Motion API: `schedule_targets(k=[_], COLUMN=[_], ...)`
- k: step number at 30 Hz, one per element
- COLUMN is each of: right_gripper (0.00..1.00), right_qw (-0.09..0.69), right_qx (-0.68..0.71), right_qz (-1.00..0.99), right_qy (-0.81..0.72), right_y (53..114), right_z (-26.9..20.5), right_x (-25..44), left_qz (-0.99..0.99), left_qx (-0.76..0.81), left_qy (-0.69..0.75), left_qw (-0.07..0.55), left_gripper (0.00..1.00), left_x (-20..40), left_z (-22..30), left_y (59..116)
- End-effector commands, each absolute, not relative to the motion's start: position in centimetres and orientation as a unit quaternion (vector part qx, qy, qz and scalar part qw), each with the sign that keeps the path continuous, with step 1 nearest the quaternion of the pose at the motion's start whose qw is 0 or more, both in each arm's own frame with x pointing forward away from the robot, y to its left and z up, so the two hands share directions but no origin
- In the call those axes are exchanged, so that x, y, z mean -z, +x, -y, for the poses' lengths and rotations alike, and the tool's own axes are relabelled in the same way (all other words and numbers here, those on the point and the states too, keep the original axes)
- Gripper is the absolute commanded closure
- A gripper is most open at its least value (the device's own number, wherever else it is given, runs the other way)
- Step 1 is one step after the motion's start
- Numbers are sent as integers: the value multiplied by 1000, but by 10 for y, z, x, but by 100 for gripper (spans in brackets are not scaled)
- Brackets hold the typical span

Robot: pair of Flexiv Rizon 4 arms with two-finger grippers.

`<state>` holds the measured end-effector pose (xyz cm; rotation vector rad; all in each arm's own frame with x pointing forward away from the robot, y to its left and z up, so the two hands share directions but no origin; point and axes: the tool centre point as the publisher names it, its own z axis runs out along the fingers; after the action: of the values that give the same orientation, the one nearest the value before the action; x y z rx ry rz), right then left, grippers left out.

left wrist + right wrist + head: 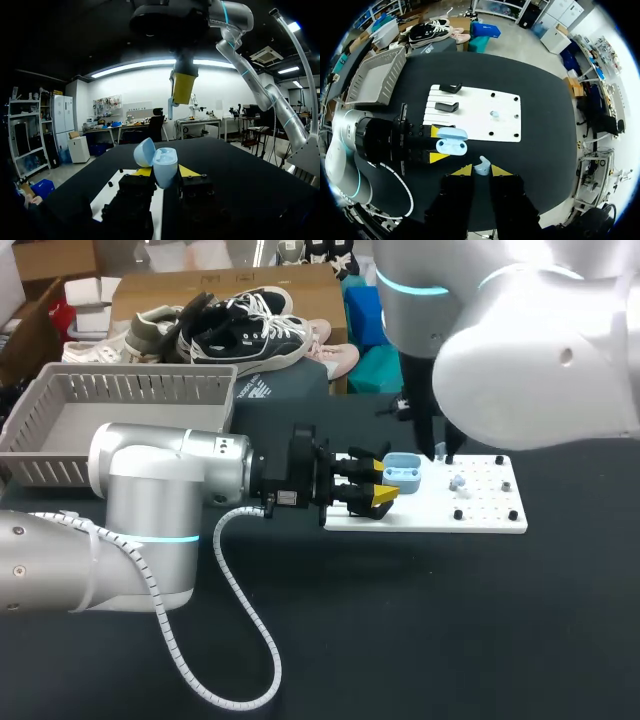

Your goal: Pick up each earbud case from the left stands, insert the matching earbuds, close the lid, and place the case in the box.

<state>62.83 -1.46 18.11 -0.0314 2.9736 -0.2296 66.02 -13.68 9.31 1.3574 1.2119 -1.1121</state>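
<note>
– Your left arm (150, 500) came in low over the black table (420, 640), with a white coiled cable (240, 595) looping off it.

– And what did its gripper have hold of?

– Your left gripper (378, 488) had its two yellow tips pressed against opposite sides of the pale blue case (402, 472), so the case was held fast between them. The lid (144, 152) stood open, tipped back to one side, and the right wrist camera looked straight down into the case.

– Where was the case, then?

– Off the stands (446, 106), at the left part of the white board (480, 512), near the board's front edge. It was held up clear of the board.

– What about the right side?

– Your right gripper (481, 171) hung above the case, apart from it. Its fingers were drawn nearly together, pinching a small pale blue earbud (481, 166) between the tips.

– Anything else on the table?

– A second earbud (494, 114) lay on the middle of the board. Two black stands stood at the board's left end. The grey box (130, 390) sat at the table's far left, beyond your left arm.
</note>
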Motion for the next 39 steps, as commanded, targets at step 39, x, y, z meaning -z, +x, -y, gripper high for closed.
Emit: schedule_targets(k=[39], right_gripper=[100], right_qw=[-1], right_qx=[64], right_qz=[-981], right_qy=[181], right_y=[636], right_z=[4], right_x=[-174], left_qz=[-498], left_qx=[456], left_qy=[556], left_qw=[485], left_gripper=[100], left_x=[-93], left_z=[137], left_y=[659])
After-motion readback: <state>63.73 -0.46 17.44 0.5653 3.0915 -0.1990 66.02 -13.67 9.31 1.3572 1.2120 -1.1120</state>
